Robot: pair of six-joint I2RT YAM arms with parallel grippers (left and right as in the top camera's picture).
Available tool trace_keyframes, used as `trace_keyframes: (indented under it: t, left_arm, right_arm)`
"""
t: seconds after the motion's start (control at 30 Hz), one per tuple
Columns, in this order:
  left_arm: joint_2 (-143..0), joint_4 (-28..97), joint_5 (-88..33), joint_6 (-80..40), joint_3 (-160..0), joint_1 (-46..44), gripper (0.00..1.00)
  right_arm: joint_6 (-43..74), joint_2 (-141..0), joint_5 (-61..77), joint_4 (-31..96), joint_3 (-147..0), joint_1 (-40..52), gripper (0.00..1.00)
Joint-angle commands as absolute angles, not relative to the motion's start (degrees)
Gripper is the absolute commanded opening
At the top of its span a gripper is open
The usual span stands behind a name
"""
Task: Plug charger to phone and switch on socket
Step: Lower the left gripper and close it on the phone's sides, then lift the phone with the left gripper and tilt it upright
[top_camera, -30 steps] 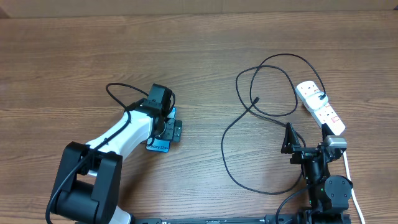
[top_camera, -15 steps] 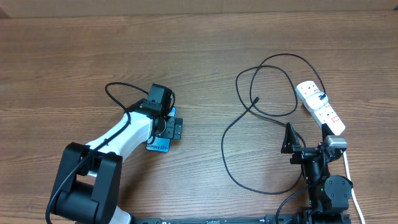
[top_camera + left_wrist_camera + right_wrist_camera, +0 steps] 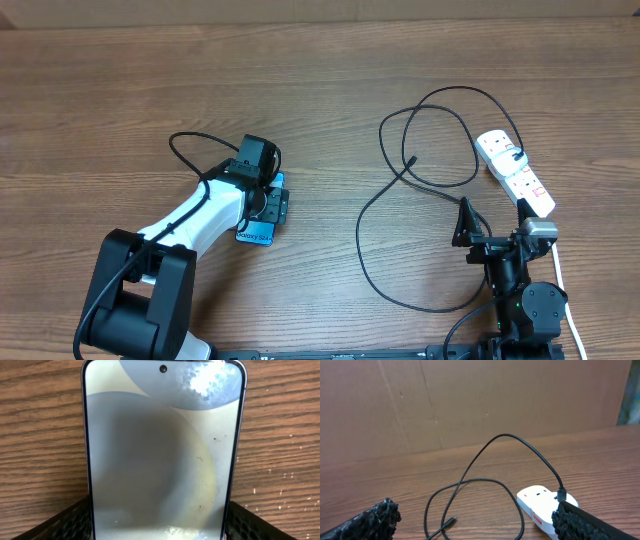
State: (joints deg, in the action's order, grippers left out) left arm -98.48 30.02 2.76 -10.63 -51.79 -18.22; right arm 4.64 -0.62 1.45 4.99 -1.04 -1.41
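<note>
The phone (image 3: 259,230) lies on the table under my left gripper (image 3: 268,200), its "Galaxy" end showing. In the left wrist view the lit phone (image 3: 160,445) fills the frame, and the fingers (image 3: 65,522) press against both long edges at its near end. The black charger cable (image 3: 372,200) loops across the table right of centre, its connector tip (image 3: 412,160) free; the tip (image 3: 452,521) also shows in the right wrist view. The white socket strip (image 3: 515,172) lies far right, the cable plugged into it (image 3: 561,494). My right gripper (image 3: 463,222) is open and empty.
The socket's white cord (image 3: 560,275) runs down beside the right arm's base. A brown cardboard wall (image 3: 470,400) stands behind the table. The socket strip (image 3: 540,505) lies close before the right fingers (image 3: 585,522).
The left gripper's fingers have drawn in a little onto the phone's sides. The right arm, the cable and the socket have not moved.
</note>
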Motion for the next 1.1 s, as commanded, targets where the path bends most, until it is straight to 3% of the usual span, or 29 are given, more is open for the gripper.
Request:
trace_keyframes:
  t: [0.0,0.3,0.63,1.07]
  left_arm:
    - [-99.4,30.7,-0.7,-10.3,-50.2,-17.9,0.79]
    - [-99.3,30.8,-10.2,-10.8,-51.2,-17.9,0.73]
    - [-99.3,31.2,-31.5,-12.8,-55.7,-17.9,0.69]
    - [-99.3,29.5,-51.3,-32.5,-56.0,-17.9,0.67]
  right_arm:
    - [4.4,-0.2,1.1,4.7,-0.4,-1.6,1.0]
    - [4.4,-0.2,1.1,4.7,-0.4,-1.6,1.0]
    - [4.4,-0.2,1.1,4.7,-0.4,-1.6,1.0]
    - [4.4,-0.2,1.1,4.7,-0.4,-1.6,1.0]
